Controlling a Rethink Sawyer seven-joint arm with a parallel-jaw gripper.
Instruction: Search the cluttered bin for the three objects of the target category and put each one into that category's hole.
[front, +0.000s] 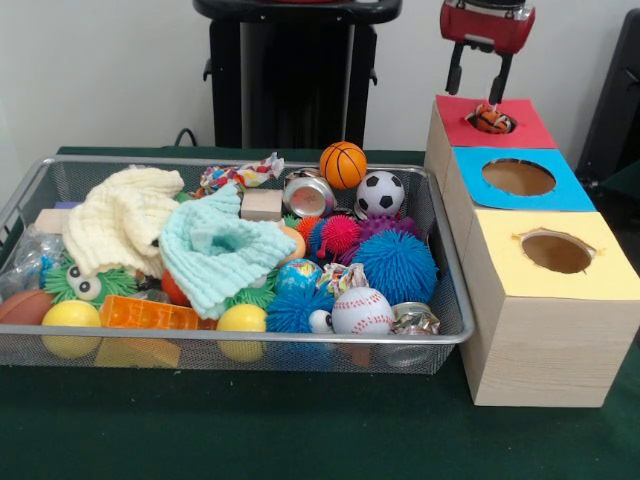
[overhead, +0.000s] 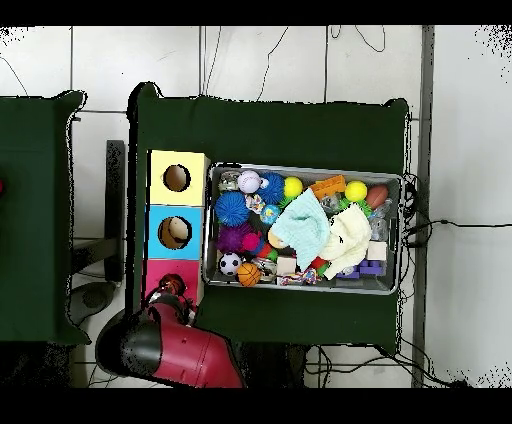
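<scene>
The wire mesh bin (front: 250, 339) lies on the green table, packed with toys; it also shows in the overhead view (overhead: 300, 168). The red-faced hole (front: 492, 120) is on the far box of a row of three, and its red face shows in the overhead view (overhead: 190, 275). A small orange, black and white striped toy (front: 489, 119) sits in this hole. My gripper (front: 477, 98) hangs just above it, open, with black fingers (front: 455, 72) apart and holding nothing. In the overhead view my gripper (overhead: 168, 296) covers the hole.
The blue-faced hole (front: 518, 177) and the yellow-faced hole (front: 556, 252) lie nearer the camera. The bin holds a basketball (front: 343, 164), a soccer ball (front: 380, 193), a baseball (front: 361, 311), a blue spiky ball (front: 396, 265), a mint cloth (front: 222, 250) and a cream cloth (front: 120, 217).
</scene>
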